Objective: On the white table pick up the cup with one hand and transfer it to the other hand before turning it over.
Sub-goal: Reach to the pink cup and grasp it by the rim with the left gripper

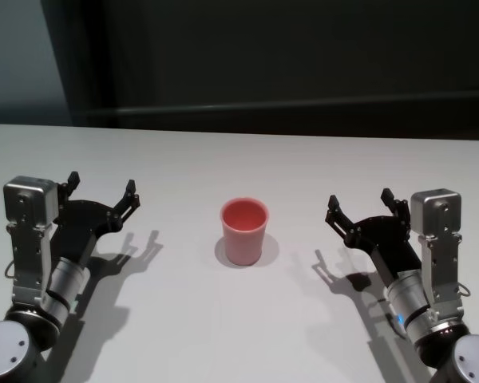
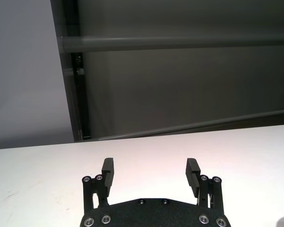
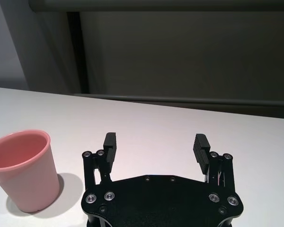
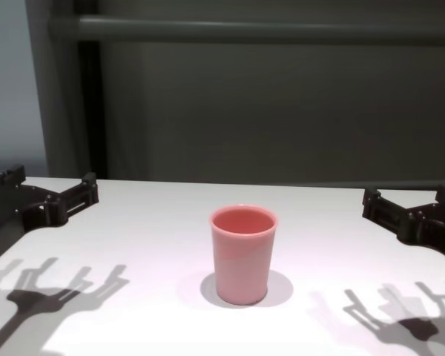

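— What carries everything here?
— A wide, smooth white table (image 1: 239,335), plain across its whole top.
— And what lies directly on it?
— One small salmon-pink plastic cup (image 1: 244,230), upright on its narrower base, mouth open, near the table's middle.

Salmon-pink plastic cup (image 1: 244,231), smooth, tapered, handleless, upright on its narrower base, mouth open upward, empty, resting mid-way across the plain white table (image 1: 239,159), casting a soft shadow, touched by nothing

Left pincer (image 1: 100,191) and right pincer (image 1: 360,205) hover agape
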Motion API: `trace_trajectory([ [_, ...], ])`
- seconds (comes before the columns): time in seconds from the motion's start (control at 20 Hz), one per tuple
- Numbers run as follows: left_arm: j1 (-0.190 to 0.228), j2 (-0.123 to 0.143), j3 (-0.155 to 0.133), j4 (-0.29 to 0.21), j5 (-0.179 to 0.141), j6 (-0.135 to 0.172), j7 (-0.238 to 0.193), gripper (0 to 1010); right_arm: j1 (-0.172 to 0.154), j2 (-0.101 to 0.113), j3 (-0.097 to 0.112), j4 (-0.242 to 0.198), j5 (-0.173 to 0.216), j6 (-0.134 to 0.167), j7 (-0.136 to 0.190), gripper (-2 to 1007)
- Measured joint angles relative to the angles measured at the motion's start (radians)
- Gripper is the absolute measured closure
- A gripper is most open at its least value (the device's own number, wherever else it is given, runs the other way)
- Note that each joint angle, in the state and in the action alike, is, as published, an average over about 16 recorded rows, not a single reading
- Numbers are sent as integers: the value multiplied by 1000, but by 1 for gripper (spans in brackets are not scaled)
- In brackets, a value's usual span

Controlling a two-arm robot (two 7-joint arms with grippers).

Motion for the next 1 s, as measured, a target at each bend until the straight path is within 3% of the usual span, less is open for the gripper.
trace_trajectory([
  [1.0,0,0,0,0,0,0,0,9,0,0,0,0,0,0,0,3],
])
